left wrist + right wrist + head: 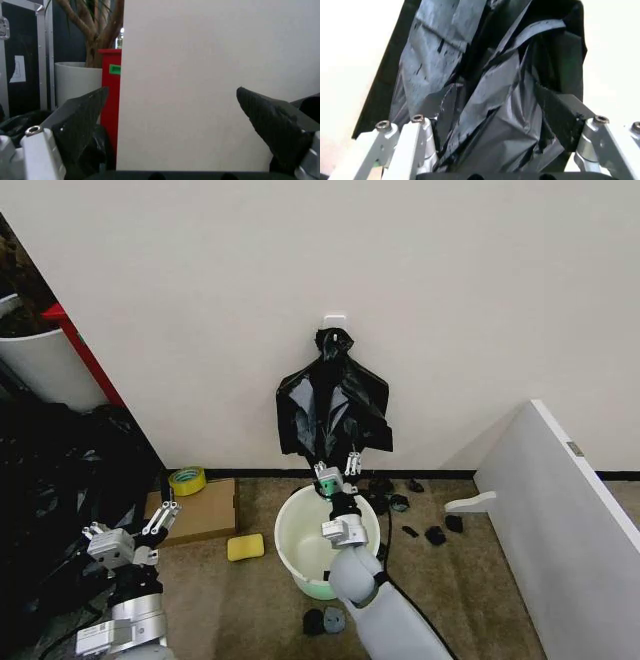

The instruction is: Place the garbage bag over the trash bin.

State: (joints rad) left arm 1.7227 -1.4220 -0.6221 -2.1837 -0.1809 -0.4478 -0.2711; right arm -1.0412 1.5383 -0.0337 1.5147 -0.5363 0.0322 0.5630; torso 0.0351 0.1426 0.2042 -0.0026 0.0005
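The right arm fills the near edge of the head view, reaching forward over the bin toward the wall. Its gripper is raised at the lower hem of the black bags hanging on the wall, a bundle knotted at the top on a white hook. In the right wrist view the fingers stand spread, with crinkled black film bulging between them; whether either pad presses the plastic I cannot tell, but nothing is pinched.

The left gripper hangs idle well to the left, beside a cardboard box with a roll of yellow tape on it, its jaws open (the left wrist view shows both black fingers wide apart against bare wall).

The bin sits on the carpet just under the bundle, unlined, cream inside with a pale green foot. A yellow sponge lies beside it, and black scraps litter the floor to its right.

The film looks very light, limp and slick, with grey sheen on its folds; I judge it will slide between smooth pads and cling to neighbouring layers. The likeliest good hold is a low, loose outer fold near the hem, taken deep between the pads, so one bag peels away and not the whole knot.
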